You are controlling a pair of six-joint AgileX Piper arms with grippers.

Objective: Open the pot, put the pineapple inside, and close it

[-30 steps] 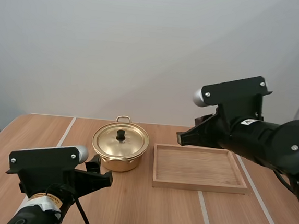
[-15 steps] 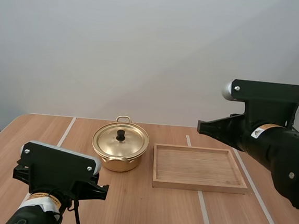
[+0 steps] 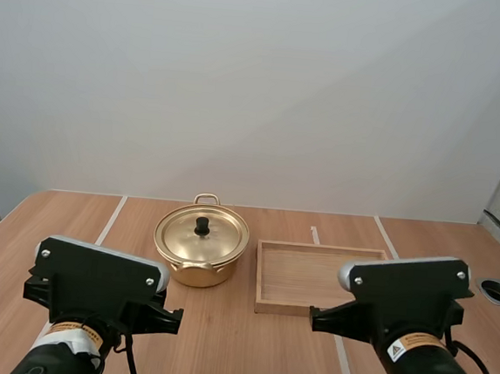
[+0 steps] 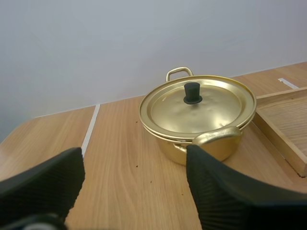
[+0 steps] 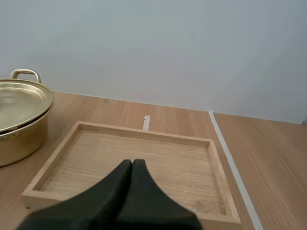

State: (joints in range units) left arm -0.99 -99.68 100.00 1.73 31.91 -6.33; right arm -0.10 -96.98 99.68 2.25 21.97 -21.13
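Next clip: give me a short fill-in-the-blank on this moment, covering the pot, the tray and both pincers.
The lid rests ____ the pot, closing it. The left pincer, facing the pot, is ____. The right pincer, pointing at the wooden tray, is ____. In the high view the wooden tray lies to the pot's ____.
Missing words: on; open; shut; right.

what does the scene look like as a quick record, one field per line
pot: gold, on the table, left of the tray, apart from it
lid: seated on the pot, black knob on top
tray: wooden, flat on the table
left gripper: open, facing the pot, short of it
right gripper: shut on nothing, by the tray's near edge
task state: pot closed again
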